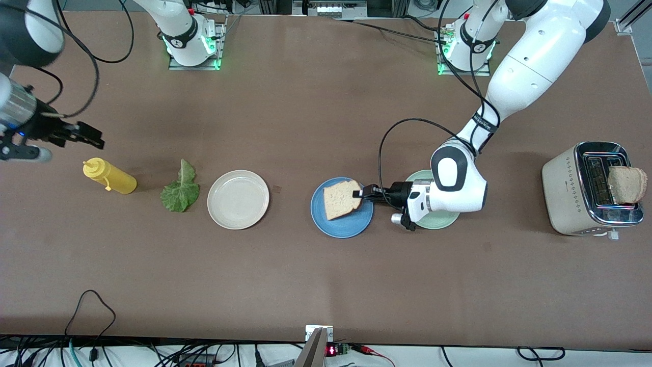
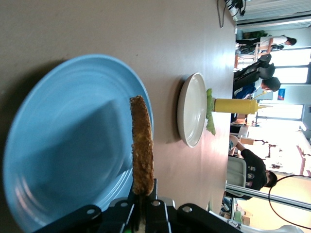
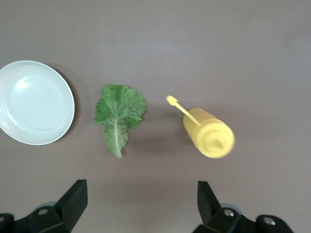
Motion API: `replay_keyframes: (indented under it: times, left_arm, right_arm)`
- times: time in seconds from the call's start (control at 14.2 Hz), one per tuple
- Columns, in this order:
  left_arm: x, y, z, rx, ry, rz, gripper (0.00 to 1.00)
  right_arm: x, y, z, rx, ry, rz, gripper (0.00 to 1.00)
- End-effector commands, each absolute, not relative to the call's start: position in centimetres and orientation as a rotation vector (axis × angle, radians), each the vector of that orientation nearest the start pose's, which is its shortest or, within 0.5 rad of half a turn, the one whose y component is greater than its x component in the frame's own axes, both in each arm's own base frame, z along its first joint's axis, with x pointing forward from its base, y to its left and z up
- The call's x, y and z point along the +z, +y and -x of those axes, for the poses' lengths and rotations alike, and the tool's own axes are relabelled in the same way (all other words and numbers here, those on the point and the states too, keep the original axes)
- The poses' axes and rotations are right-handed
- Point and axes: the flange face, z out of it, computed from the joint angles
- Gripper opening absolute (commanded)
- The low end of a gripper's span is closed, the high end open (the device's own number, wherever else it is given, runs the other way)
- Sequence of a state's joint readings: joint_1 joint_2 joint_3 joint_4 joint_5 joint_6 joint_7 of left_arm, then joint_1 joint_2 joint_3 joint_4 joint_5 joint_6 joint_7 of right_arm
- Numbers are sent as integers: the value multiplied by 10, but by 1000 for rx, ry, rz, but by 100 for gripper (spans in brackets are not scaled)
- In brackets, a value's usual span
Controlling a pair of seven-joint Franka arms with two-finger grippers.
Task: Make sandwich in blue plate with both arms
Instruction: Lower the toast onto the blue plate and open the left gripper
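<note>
One bread slice (image 1: 341, 198) was held by the left gripper (image 1: 362, 193), whose fingers (image 2: 146, 206) were closed tightly on the slice's edge. The slice hung over the blue plate (image 1: 342, 224), tilted, with its free end reaching out from the fingers toward the right arm's end of the bench; whether it touched the plate, I cannot tell. In the left wrist view the slice (image 2: 142, 145) stood on edge straight out of the closed fingers, above the blue plate (image 2: 63, 145).

The blue plate lay near the middle of the bench, just beside a pale green plate (image 1: 443, 220) that the left arm mostly covered. A second bread slice (image 1: 627, 184) stood in the toaster (image 1: 565, 196) at the left arm's end of the bench.

The right gripper (image 1: 86, 135) hung over the right arm's end of the bench with its fingers (image 3: 73, 204) wide apart and empty. Below it lay the lettuce leaf (image 3: 119, 116), between a cream plate (image 3: 34, 102) and a yellow squeeze bottle (image 3: 209, 133).
</note>
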State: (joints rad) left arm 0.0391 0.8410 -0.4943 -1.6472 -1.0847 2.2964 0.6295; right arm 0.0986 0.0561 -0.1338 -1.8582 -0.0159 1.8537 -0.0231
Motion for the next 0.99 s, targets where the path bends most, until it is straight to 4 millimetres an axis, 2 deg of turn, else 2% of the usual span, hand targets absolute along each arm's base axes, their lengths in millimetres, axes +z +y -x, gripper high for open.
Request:
replay_keyframes:
  times: [0.0, 0.07, 0.14, 0.21, 0.28, 0.35, 0.42, 0.49, 0.63, 0.92]
  left_arm:
    - [155, -292, -625, -71, -79, -2005, 1]
    - [154, -292, -625, -74, -80, -2006, 5]
    - [155, -292, -626, -78, -67, -2006, 16]
    - [156, -288, -627, -76, -63, -2010, 38]
    - [154, -280, -629, -63, -76, -2020, 99]
    - [164, -272, -632, -49, -90, -2033, 100]
    - [184, -263, -639, -23, -127, -2066, 100]
    - [195, -250, -643, -4, -167, -2115, 100]
    - [222, -225, -646, -35, -284, -2198, 100]
    - [276, -180, -644, -201, -498, -2465, 100]
  right_arm:
    - [434, 15, -594, 124, -56, 3177, 100]
    - [413, 19, -601, 135, -31, 3179, 100]
    - [387, 30, -607, 163, -49, 3184, 100]
    - [363, 41, -611, 172, -79, 3187, 100]
    - [342, 44, -614, 188, -90, 3193, 100]
    - [319, 44, -616, 222, -90, 3196, 100]
    - [300, 44, -616, 249, -114, 3197, 100]
    - [284, 44, -615, 281, -122, 3198, 100]
    - [250, 62, -612, 306, -175, 3201, 100]
    - [209, 58, -591, 265, -177, 3203, 100]
